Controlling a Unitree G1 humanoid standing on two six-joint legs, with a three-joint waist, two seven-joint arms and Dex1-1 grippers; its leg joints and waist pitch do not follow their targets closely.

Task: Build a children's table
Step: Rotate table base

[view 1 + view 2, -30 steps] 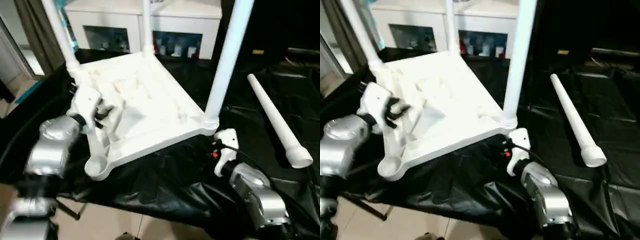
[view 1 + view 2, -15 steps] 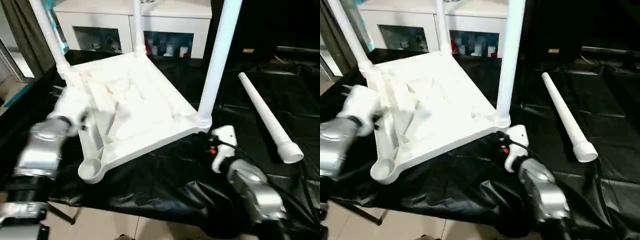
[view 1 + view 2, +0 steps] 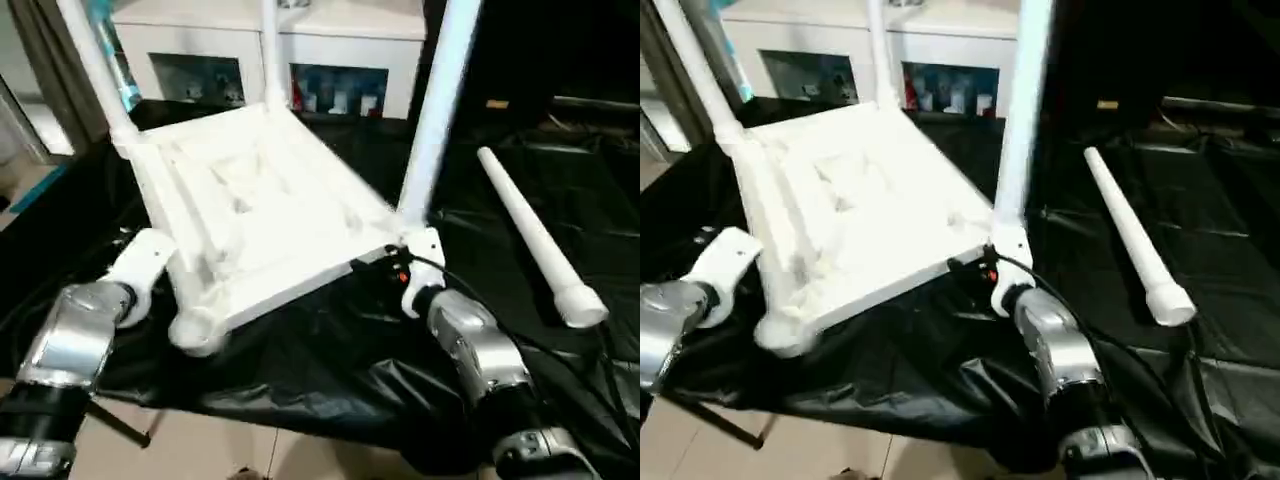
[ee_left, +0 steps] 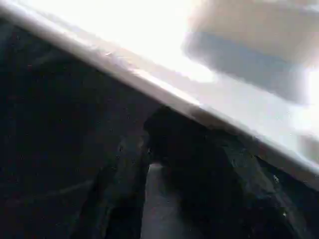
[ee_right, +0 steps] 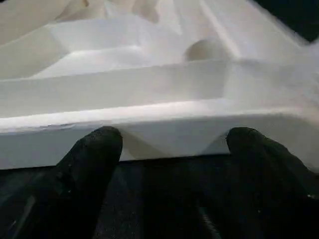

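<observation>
Upturned white plastic children's table (image 3: 260,215) – ribbed underside up; loose tapered leg (image 3: 530,235) at three o'clock. Right gripper (image 5: 169,144) spread wide at its rim; left gripper (image 4: 169,164) unclear.

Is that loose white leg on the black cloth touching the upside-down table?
Apart. In the left eye view, bare black cloth separates the loose leg from the table.

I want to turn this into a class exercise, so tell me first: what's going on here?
A humanoid robot is assembling a white children's table, which lies upside down on a black sheet. Three legs stand in their corner sockets; the fourth leg lies loose on the sheet to the robot's right, and the near socket is empty. The right gripper is open at the near edge of the top, by a fitted leg. The left gripper sits by the top's left edge, near the empty socket.
</observation>
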